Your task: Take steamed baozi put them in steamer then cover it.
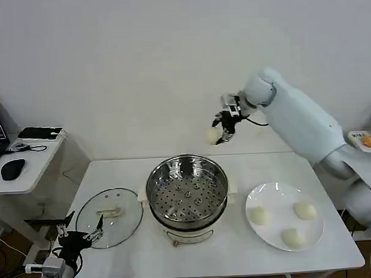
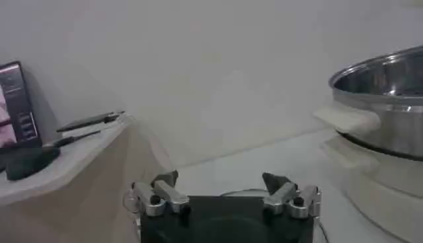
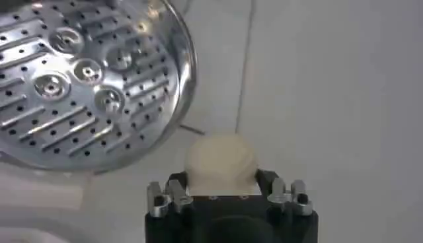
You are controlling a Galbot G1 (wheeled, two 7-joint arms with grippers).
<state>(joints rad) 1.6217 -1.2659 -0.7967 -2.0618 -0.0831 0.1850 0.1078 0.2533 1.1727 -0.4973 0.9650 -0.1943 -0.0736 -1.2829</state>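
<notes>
- three buns [image 1: 292,220] lie on the white plate [image 1: 256,195] at the right side of the white table [image 1: 236,167], just beside the steamer, well apart from one another.
- a fourth bun [image 1: 212,135] is up in the air, clamped between the fingers of the right gripper [image 1: 221,132]; in the head view it hangs behind the steamer's far rim, against the wall.
- the right wrist view shows that same bun [image 3: 221,159] pinched between the two fingers [image 3: 173,196], with the table below and the steamer's holed tray [image 3: 73,79] off to one side, so the bun is past the pot's rim rather than over the tray.
- the steamer [image 1: 187,189] stands in the middle of the table on its cream base [image 1: 188,233]; its shiny pot is uncovered and the holed tray inside holds no buns.
- the lid [image 1: 109,217] lies flat on the table to the left of the steamer, just beside its base, cream handle [image 1: 108,212] facing up.
- the left gripper [image 1: 80,233] is held up in the air at the front left edge of the table, near the rim of the lid, fingers spread wide and holding nothing.
- the left wrist view shows those fingers [image 2: 162,193] parted, with the steamer's pot wall [image 2: 390,112] and a cream side handle [image 2: 348,118] off ahead.
- a side desk [image 1: 26,167] stands left of the table with a black mouse [image 1: 12,169] on it.
</notes>
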